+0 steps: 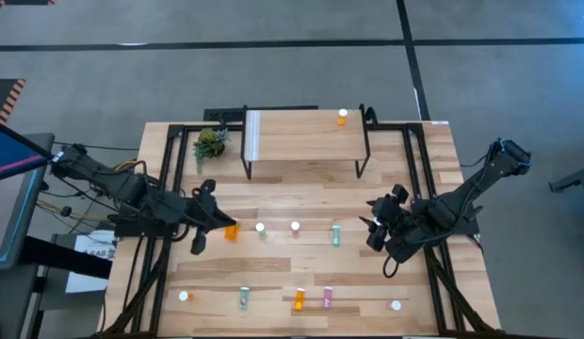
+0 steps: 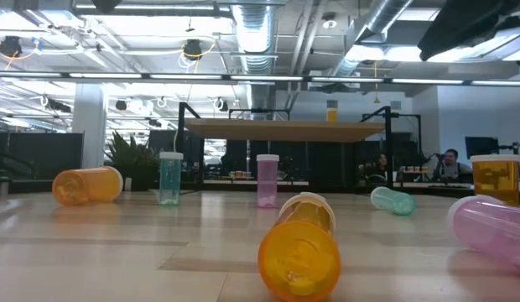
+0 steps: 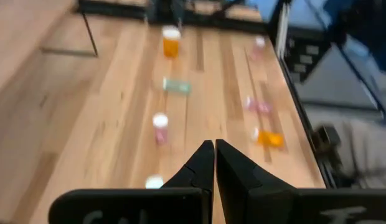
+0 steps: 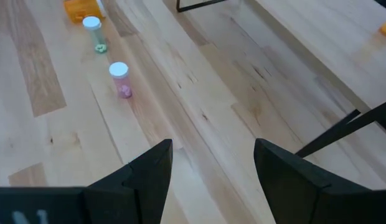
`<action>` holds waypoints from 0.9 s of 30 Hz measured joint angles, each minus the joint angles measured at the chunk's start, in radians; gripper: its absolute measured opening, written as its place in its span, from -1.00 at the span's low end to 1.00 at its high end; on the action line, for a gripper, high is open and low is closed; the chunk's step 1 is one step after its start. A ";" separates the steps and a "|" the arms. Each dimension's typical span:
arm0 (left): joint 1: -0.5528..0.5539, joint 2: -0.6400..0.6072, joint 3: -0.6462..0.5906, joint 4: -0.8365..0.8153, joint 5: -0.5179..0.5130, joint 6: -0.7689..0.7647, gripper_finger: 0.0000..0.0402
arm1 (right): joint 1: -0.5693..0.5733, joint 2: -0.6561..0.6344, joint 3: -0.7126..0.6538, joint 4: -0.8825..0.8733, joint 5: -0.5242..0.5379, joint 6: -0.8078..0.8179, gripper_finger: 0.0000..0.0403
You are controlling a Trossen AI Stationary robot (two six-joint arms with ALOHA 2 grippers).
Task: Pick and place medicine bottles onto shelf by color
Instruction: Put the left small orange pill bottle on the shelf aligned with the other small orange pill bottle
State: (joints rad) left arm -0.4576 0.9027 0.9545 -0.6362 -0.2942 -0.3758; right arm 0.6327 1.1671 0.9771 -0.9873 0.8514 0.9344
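The shelf [image 1: 301,141] stands at the table's far side on thin black legs, with one orange bottle [image 1: 343,117] upright on its right end. An orange bottle [image 1: 231,231] lies on its side mid-table. A teal bottle [image 2: 170,178] and a pink one [image 2: 267,179] stand upright beside it, and a teal one [image 1: 335,234] lies further right. My left gripper [image 1: 203,233] hangs shut just left of the lying orange bottle, with nothing between its fingers [image 3: 215,165]. My right gripper [image 1: 372,231] stands open above bare wood [image 4: 211,168], right of the lying teal bottle.
Several more bottles stand or lie in a row along the near edge, among them an orange one [image 1: 299,300] and a pink one [image 1: 327,298], both on their sides. A small green plant [image 1: 210,143] stands left of the shelf. Black frame rails run along the table's sides.
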 joint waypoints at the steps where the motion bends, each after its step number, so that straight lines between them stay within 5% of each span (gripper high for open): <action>1: -0.012 0.009 0.025 -0.043 0.002 -0.016 -1.00 | 0.000 0.000 0.000 0.000 0.003 0.000 0.23; 11: -0.209 0.103 0.102 -0.417 0.081 -0.303 -0.87 | 0.000 0.000 0.000 0.005 0.045 0.000 0.23; 21: -0.414 0.306 0.101 -0.450 0.140 -0.468 -0.22 | 0.000 0.000 0.000 0.008 0.049 0.000 0.23; 27: -0.491 0.435 0.101 -0.447 0.215 -0.536 -0.06 | 0.000 0.000 0.000 0.007 0.057 0.000 0.23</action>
State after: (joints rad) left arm -0.9491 1.3374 1.0554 -1.0835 -0.0792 -0.9114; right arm 0.6327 1.1675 0.9771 -0.9798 0.9084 0.9344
